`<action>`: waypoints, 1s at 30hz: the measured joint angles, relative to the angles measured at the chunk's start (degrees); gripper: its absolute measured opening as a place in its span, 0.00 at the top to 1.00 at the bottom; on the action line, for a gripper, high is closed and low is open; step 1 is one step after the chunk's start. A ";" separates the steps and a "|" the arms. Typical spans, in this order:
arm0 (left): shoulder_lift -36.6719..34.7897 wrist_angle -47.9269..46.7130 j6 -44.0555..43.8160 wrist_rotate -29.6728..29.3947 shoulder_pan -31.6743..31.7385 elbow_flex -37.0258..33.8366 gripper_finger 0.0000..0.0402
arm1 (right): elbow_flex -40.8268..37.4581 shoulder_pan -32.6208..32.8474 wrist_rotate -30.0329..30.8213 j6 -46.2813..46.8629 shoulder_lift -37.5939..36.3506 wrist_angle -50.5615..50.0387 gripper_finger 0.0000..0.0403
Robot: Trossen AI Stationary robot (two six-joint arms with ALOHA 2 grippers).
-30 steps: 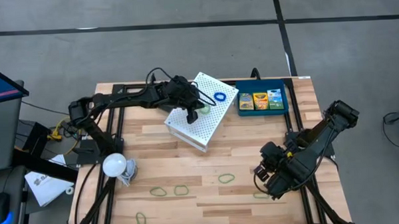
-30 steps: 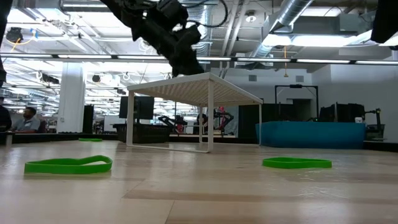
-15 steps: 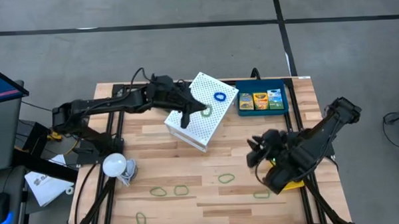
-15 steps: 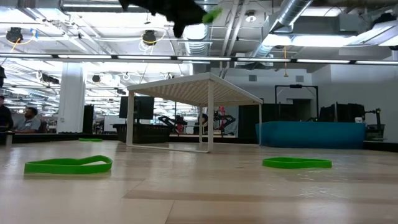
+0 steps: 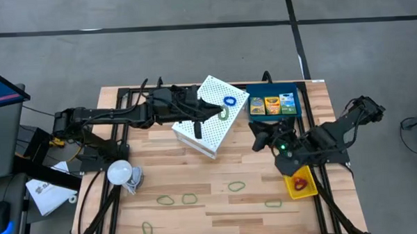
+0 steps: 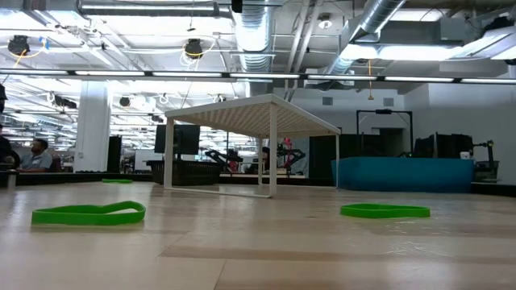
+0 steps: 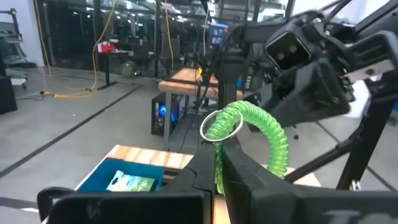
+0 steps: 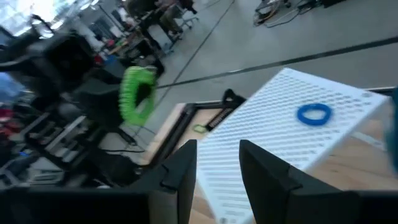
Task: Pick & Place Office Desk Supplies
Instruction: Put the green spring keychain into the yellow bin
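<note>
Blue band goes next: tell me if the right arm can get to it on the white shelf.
Probably yes: the blue coiled band lies uncovered on the white perforated shelf, with the right pincer close beside.

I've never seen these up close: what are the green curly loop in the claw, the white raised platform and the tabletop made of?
The green curly loop, pinched in the left claw, looks like glossy plastic coil, perhaps stretchy, with a thin metal ring on it. The white raised platform seems painted perforated sheet metal: rows of tiny holes. The tabletop looks like pale wooden planks with visible grain.
</note>
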 joint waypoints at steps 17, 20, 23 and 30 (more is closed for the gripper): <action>0.07 1.83 -1.44 -0.03 -1.75 0.00 0.99 | 0.00 -9.90 -16.72 -29.57 1.06 31.43 0.41; 0.07 1.79 -1.42 -0.03 -2.06 0.00 0.99 | 0.00 -10.95 -19.06 -29.59 2.21 32.19 0.41; 0.07 1.74 -1.42 -0.03 -2.14 0.00 0.99 | 0.02 -12.17 -21.69 -29.62 3.38 33.72 0.42; 0.07 0.64 -1.38 -0.05 -2.12 0.00 0.99 | 0.00 -12.27 -22.12 -32.26 3.53 35.37 0.49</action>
